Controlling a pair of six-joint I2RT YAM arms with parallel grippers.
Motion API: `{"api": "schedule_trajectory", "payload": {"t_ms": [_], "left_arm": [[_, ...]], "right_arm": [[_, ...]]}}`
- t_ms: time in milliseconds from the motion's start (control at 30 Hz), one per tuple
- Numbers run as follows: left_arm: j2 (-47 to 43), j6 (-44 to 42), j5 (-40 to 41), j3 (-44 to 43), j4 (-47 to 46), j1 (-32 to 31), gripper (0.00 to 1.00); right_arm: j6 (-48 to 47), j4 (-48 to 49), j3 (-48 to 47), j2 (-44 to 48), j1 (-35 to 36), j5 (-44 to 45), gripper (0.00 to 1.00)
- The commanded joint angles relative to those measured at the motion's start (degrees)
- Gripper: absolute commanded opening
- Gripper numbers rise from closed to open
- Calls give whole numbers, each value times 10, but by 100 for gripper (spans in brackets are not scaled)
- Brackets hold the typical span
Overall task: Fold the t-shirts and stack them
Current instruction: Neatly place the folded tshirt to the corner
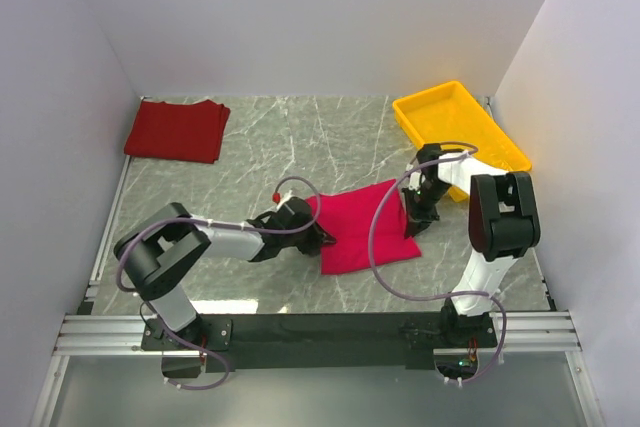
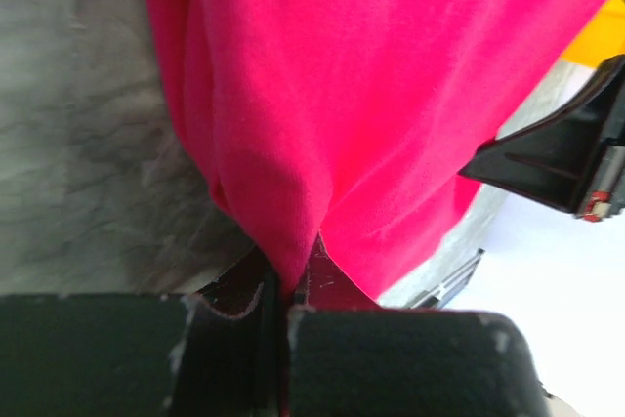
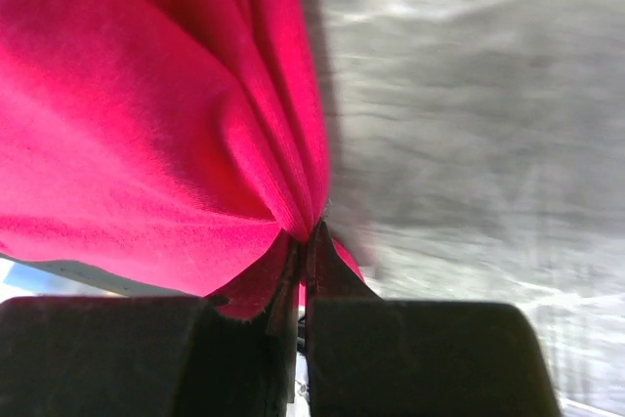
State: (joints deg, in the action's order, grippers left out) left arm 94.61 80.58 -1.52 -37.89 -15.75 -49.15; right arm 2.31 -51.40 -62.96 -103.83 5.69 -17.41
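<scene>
Crimson t-shirt (image 1: 365, 227), toward the tabletop's (image 1: 300, 152) near edge, pinched at opposite sides by left gripper (image 1: 322, 234) and right gripper (image 1: 410, 212): fold in hand, I'd say; next needs both grippers to let go.

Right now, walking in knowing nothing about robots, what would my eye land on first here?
The bright crimson t-shirt in the middle of the marble table jumps out, pinched at its left edge by the left end effector and at its right edge by the right end effector, both shut on the cloth. Next, a darker maroon t-shirt lies folded at the far left corner, and a yellow tray sits at the far right.
</scene>
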Motion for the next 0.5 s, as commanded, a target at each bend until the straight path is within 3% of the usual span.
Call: {"api": "schedule_trajectory", "payload": {"t_ms": [0,133,167,233,267,367,467], "left_arm": [[23,-13,30,-24,15,-16,1],[51,-35,27,-46,27,-25,2],[48,-41,34,-50,35,-25,13],[25,-66,53,-66,82,-26,27],[14,-74,73,-71,101,-26,47],[-35,-113,113,-97,193,-25,62],[-78,-146,149,-117,261,-21,70]], "right_arm": [[-41,-20,-22,-5,-22,52,0],[-69,-19,-30,9,-26,48,4],[-75,-21,-34,11,-25,43,13],[-92,-27,-48,22,-26,32,21],[-98,-27,-52,28,-26,32,33],[-121,-29,-69,45,-27,29,48],[-152,-38,-88,51,-29,24,48]]}}
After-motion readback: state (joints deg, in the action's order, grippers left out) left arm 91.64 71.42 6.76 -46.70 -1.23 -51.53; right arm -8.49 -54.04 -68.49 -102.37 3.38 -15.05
